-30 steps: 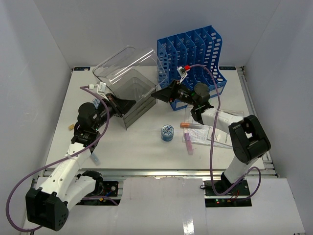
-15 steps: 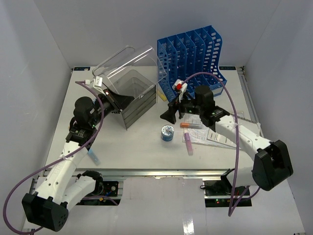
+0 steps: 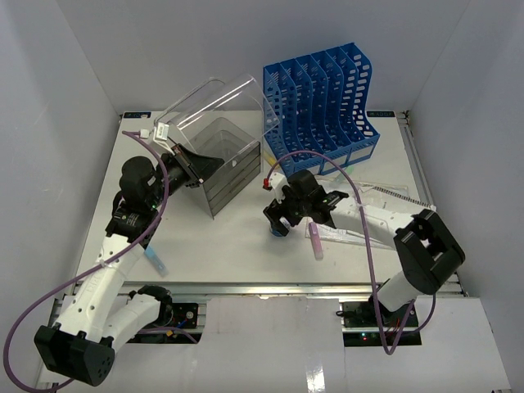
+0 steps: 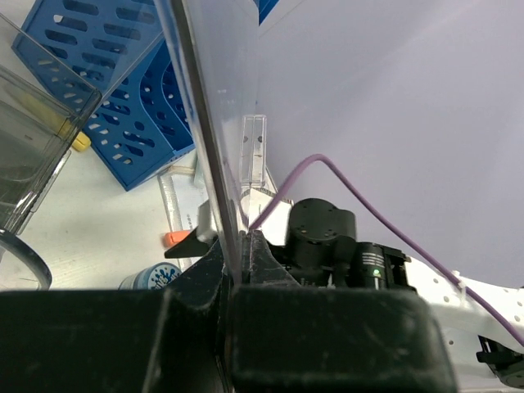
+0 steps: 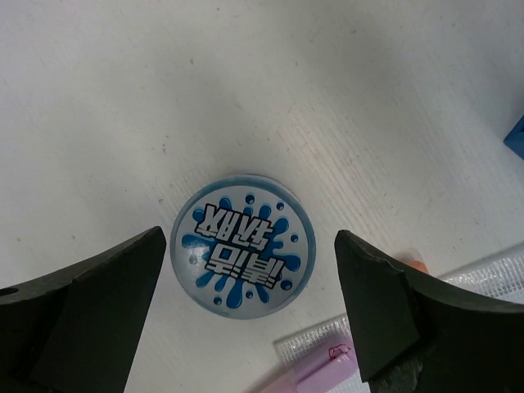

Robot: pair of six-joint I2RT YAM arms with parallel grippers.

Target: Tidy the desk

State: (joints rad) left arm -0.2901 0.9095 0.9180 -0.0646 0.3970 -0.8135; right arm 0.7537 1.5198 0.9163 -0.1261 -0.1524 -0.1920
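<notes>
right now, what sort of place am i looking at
Likely a robot lab cell staged as a desk: white tabletop walled in white, a blue file rack and clear drawer box, two robot arms at its front.

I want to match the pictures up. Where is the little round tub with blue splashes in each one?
Top external: the round tub sits near the middle, half hidden under the right end effector.
Left wrist: low, left of centre.
Right wrist: dead centre.
Shared landmark: the blue file rack, seen in the top external and left wrist views.
</notes>
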